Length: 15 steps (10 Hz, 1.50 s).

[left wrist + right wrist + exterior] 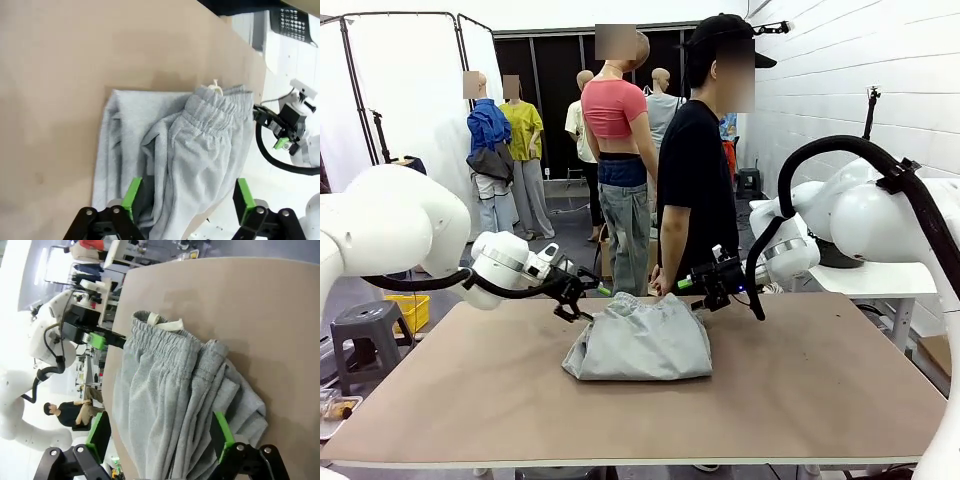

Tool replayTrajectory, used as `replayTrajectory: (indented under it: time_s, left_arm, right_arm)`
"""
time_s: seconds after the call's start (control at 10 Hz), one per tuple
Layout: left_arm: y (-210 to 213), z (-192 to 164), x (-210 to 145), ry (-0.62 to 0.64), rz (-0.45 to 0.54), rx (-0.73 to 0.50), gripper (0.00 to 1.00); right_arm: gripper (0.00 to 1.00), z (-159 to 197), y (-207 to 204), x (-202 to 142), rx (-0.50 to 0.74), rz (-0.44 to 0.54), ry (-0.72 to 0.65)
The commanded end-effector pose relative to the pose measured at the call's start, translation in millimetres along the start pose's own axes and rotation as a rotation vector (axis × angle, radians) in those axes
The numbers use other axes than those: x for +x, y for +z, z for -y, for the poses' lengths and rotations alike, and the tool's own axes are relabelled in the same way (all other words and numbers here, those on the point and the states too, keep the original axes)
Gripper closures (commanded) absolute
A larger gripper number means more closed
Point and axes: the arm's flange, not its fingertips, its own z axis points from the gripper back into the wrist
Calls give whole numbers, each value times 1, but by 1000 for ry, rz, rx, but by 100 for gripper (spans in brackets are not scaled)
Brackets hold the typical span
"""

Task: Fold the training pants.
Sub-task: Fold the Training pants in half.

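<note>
Pants: training pants [638, 340] lying folded near the tabletop's [470, 400] far edge.
Claws: left gripper [187, 200] and right gripper [157, 432] — both hovering released, grasping nothing.

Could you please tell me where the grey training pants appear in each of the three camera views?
Front view: training pants folded at the table's centre, between both arms.
Left wrist view: pants centre to bottom, waistband uppermost.
Right wrist view: pants centre to bottom.
Shared landmark: the cream drawstring at the gathered waistband.
</note>
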Motion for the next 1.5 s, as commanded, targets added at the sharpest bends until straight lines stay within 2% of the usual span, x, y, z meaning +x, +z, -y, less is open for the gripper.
replayTrajectory:
  time_s: [0.0, 0.3, 0.4, 0.5, 0.6, 1.4]
  left_arm:
    - [35, 8, -19, 20, 68, 81, 0]
    - [62, 16, -29, -16, 125, 52, 0]
    - [60, 14, -29, -68, 118, 25, 0]
    - [48, 14, -30, -130, 39, -43, 0]
    - [68, 21, -23, -30, 112, 56, 0]
    - [68, 21, -23, -30, 112, 56, 0]
  right_arm:
    - [0, -18, 20, -11, -75, 28, 9]
    - [0, -46, 37, -12, -114, 62, 98]
    - [0, -32, 34, 3, -76, 49, 51]
    - [0, -32, 34, 3, -76, 49, 51]
    - [0, -32, 34, 3, -76, 49, 51]
    - [0, -32, 34, 3, -76, 49, 51]
